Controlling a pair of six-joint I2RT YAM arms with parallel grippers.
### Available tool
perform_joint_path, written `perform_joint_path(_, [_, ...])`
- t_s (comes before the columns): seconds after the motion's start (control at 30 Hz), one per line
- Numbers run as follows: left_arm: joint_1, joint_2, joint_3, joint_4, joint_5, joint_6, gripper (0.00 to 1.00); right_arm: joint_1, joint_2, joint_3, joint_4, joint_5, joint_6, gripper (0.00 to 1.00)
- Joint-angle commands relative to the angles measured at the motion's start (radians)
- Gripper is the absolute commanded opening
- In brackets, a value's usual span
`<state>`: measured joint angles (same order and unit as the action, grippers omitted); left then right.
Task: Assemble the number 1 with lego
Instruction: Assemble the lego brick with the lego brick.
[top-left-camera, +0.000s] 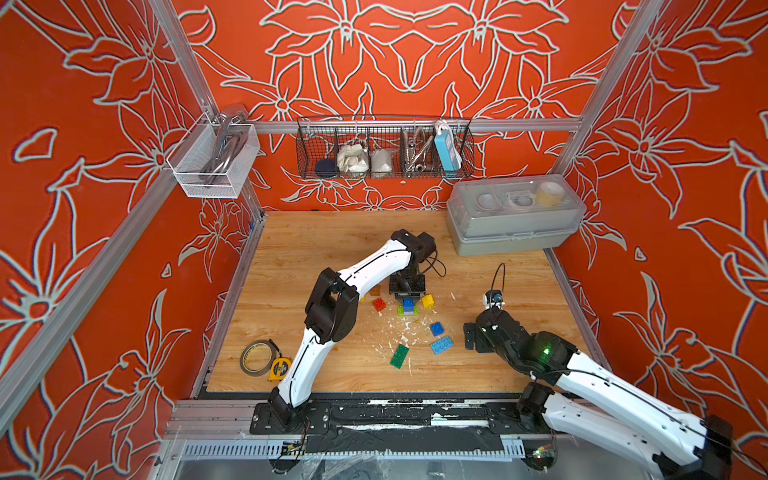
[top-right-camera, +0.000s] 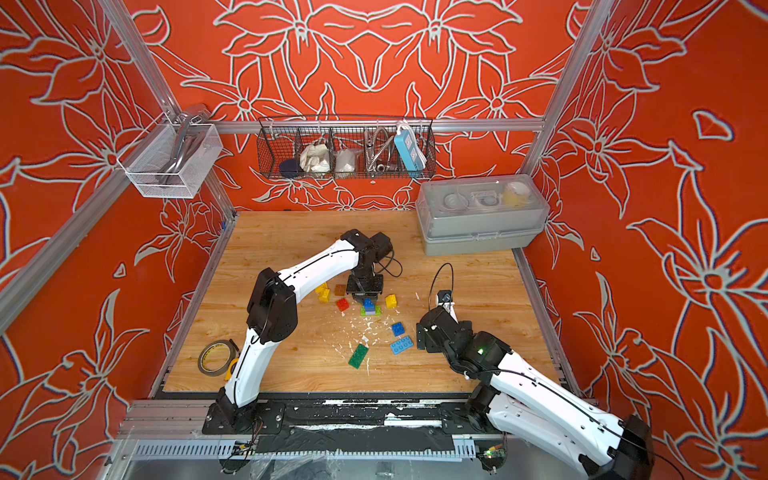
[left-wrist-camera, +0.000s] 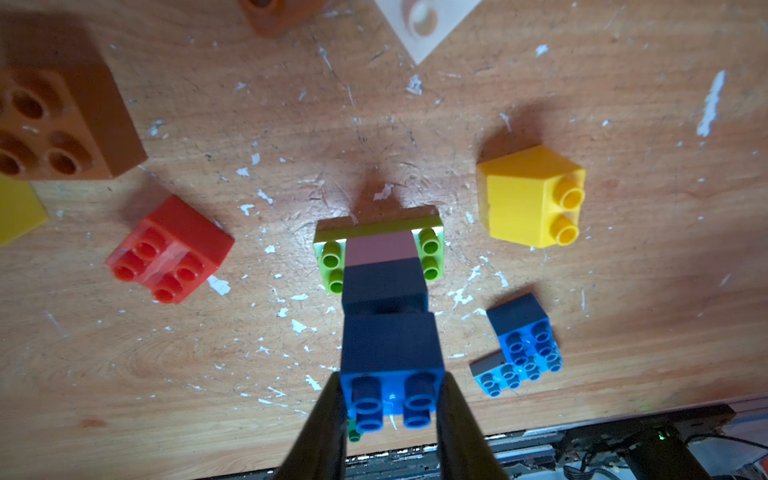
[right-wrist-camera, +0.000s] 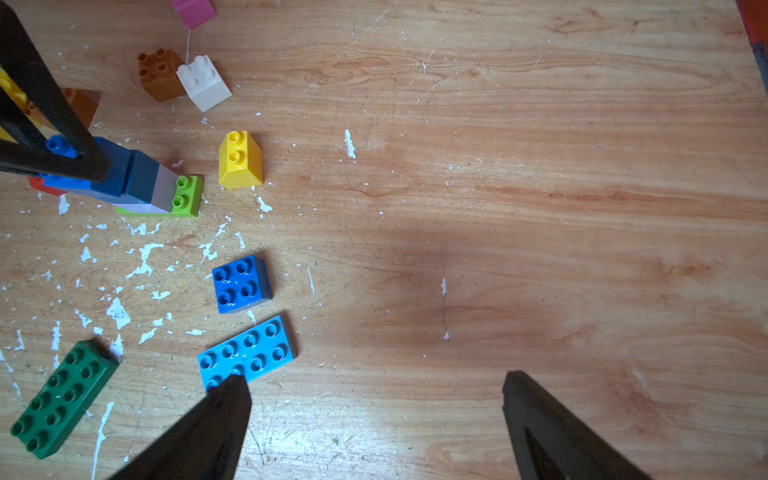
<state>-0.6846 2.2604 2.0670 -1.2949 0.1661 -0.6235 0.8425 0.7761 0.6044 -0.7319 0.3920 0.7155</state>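
A lego stack stands mid-table: a lime plate (left-wrist-camera: 430, 245) at the base, then a lilac brick (left-wrist-camera: 380, 249), then two blue bricks (left-wrist-camera: 384, 286). My left gripper (left-wrist-camera: 392, 399) (top-left-camera: 408, 300) is shut on the top blue brick (left-wrist-camera: 390, 353) from above, one finger on each side. My right gripper (right-wrist-camera: 374, 380) (top-left-camera: 470, 337) hovers open and empty to the right, one fingertip over the light blue plate (right-wrist-camera: 247, 353). Loose lego lies around: a yellow brick (top-left-camera: 428, 301), a red brick (top-left-camera: 379, 304), a blue brick (top-left-camera: 436, 329), a green plate (top-left-camera: 399, 356) and a brown brick (left-wrist-camera: 54, 124).
A tape roll (top-left-camera: 257, 357) and a yellow tape measure (top-left-camera: 279, 369) lie at the front left. A grey lidded box (top-left-camera: 515, 220) fills the back right corner. A wire basket (top-left-camera: 384, 149) hangs on the back wall. White flecks litter the wood around the stack.
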Motion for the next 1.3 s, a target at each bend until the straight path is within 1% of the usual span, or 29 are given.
perform_joint_path(0.0, [0.014, 0.057, 0.027, -0.052, -0.025, 0.016, 0.0, -0.003, 0.01, 0.019, 0.005, 0.005, -0.007, 1.0])
perform_joint_path(0.13, [0.021, 0.082, 0.077, -0.087, -0.028, 0.0, 0.0, -0.003, 0.012, 0.015, 0.008, 0.003, -0.009, 1.0])
perform_joint_path(0.33, [0.026, 0.089, 0.102, -0.085, -0.004, -0.051, 0.0, -0.003, 0.008, 0.006, 0.013, 0.001, -0.006, 1.0])
perform_joint_path(0.43, [0.026, 0.104, 0.117, -0.094, -0.002, -0.04, 0.0, -0.003, 0.002, 0.001, 0.01, 0.002, -0.009, 1.0])
perform_joint_path(0.57, [0.025, 0.146, 0.133, -0.135, -0.034, -0.012, 0.0, -0.003, -0.011, -0.006, 0.008, 0.005, -0.009, 1.0])
perform_joint_path(0.7, [0.022, 0.167, 0.122, -0.14, -0.059, -0.011, 0.0, -0.003, -0.021, -0.016, 0.008, 0.003, -0.001, 1.0])
perform_joint_path(0.93, [0.022, 0.197, 0.121, -0.116, -0.059, -0.008, 0.0, -0.003, -0.032, -0.014, -0.004, -0.001, 0.006, 1.0])
perform_joint_path(1.27, [0.026, 0.203, 0.11, -0.107, -0.051, -0.004, 0.0, -0.003, -0.052, -0.013, -0.023, 0.002, 0.011, 1.0])
